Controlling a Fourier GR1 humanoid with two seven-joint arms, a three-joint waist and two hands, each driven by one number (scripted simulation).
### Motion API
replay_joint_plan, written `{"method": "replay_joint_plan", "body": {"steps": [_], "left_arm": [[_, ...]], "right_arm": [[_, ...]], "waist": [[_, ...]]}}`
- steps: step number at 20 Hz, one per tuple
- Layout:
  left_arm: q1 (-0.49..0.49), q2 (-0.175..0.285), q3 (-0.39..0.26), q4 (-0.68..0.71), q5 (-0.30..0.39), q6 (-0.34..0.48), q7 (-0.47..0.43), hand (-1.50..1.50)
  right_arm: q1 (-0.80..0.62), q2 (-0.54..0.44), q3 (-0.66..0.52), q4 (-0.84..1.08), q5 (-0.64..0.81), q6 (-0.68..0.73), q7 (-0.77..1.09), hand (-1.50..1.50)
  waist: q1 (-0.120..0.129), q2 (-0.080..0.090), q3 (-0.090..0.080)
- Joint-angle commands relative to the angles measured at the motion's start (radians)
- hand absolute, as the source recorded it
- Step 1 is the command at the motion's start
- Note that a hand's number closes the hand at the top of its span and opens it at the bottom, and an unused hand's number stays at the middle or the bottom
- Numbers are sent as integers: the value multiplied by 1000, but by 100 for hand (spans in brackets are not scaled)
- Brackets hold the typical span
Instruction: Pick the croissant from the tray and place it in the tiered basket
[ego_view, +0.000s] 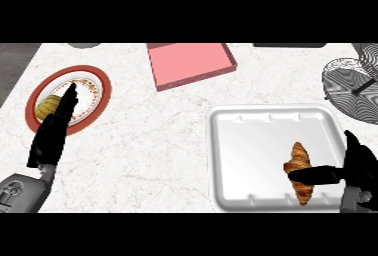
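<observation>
A brown croissant (298, 160) lies in the right part of the white tray (244, 150). My right hand (359, 167) comes in from the lower right, its thumb laid across the croissant's middle and the fingers on its right side. The wire tiered basket (356, 87) stands at the right edge, behind the tray. My left hand (53, 132) rests open at the left, fingers straight, over the edge of a red-rimmed plate (94, 82).
A yellowish food item (46, 106) sits on the red-rimmed plate, partly hidden by my left hand. A pink flat box (190, 62) lies at the back centre. Dark objects show at the back edge. Pale marble counter (155, 145) spans between plate and tray.
</observation>
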Motion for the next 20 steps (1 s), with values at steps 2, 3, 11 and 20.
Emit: {"method": "replay_joint_plan", "body": {"steps": [2, 3, 11, 20], "left_arm": [[33, -29, 9, 36, -2, -14, -64, 0], [0, 3, 14, -6, -15, 0, 15, 0], [22, 11, 36, -55, -23, -18, 27, 0], [20, -30, 32, -34, -43, -22, 48, 0]], "right_arm": [[-63, 44, 35, 54, 100, 99, 242, -150], [-74, 58, 43, 66, 122, 121, 242, -150], [-114, 141, 36, 90, 225, 154, 225, -150], [-73, 155, 12, 84, 214, 153, 230, -150]], "waist": [[0, 3, -1], [3, 1, 1], [1, -1, 2], [-10, -2, 2]]}}
